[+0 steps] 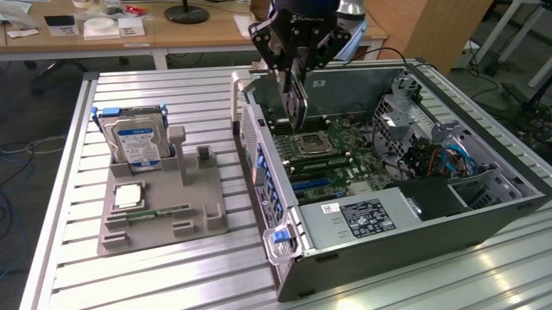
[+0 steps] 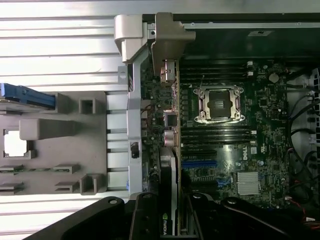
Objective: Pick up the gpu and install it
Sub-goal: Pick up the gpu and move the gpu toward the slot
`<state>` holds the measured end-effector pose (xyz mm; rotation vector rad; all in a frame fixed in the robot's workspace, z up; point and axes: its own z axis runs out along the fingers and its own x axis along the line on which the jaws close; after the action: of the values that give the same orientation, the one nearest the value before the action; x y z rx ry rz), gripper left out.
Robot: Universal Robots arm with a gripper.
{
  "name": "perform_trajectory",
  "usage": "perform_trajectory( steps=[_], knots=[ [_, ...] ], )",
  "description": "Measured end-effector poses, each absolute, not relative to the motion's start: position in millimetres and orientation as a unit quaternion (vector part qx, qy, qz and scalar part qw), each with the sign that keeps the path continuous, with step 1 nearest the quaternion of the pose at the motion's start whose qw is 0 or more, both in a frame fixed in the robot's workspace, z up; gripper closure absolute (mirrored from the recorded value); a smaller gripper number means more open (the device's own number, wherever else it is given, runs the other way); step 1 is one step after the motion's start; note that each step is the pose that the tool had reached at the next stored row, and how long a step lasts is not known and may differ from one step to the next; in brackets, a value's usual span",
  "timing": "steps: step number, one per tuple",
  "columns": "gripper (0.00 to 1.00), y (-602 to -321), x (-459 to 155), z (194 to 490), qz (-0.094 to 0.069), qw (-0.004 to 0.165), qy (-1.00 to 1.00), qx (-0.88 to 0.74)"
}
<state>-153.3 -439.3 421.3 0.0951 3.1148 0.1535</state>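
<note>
My gripper [image 1: 296, 64] is shut on the gpu [image 1: 298, 100], a thin dark card that hangs edge-down from the fingers. It hovers over the open computer case [image 1: 414, 245], above the motherboard [image 1: 345, 152] near the case's rear wall on the exterior view's left. In the wrist view the gpu [image 2: 171, 125] appears edge-on, its silver bracket [image 2: 169, 37] at the far end by the case's rear wall. There the gripper [image 2: 169, 212] clamps the card's near end, where an NVIDIA logo shows. The card's lower edge is still apart from the board.
A grey fixture tray [image 1: 203, 219] lies on the slatted table on the exterior view's left, holding an upright hard drive [image 1: 136, 141], a CPU [image 1: 128, 194] and a memory stick [image 1: 159, 212]. Inside the case are the CPU socket [image 1: 315, 143], power supply [image 1: 366, 216] and cables [image 1: 444, 161].
</note>
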Motion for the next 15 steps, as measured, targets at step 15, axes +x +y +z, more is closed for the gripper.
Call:
perform_trajectory(
  steps=[15],
  knots=[
    [0.73, -439.3, -111.5, 421.3, 0.052, 0.011, 0.998, 0.031]
  ],
)
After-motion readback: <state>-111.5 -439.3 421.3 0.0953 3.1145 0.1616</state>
